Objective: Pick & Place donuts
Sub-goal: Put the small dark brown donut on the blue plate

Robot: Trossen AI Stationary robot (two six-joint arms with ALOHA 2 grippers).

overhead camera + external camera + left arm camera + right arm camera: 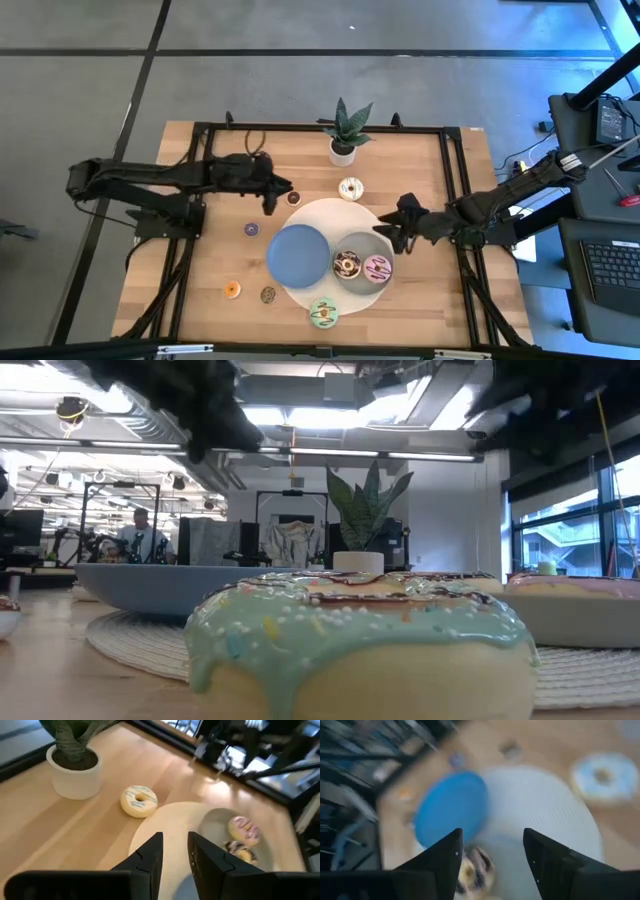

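The white-iced donut with pale blue drizzle lies on the bare wooden table, just beside the far edge of the round white mat and near the potted plant. The chocolate donut and the pink donut sit side by side in the grey plate, which rests on the mat next to the blue plate. The green donut, mint icing with sprinkles, lies at the mat's near edge.

4 mini rings lie on the wood: brown, purple, orange and dark.

The left gripper hangs beside the brown ring, fingers slightly parted and holding nothing. The right gripper hovers at the mat's right edge, fingers about half open, empty.
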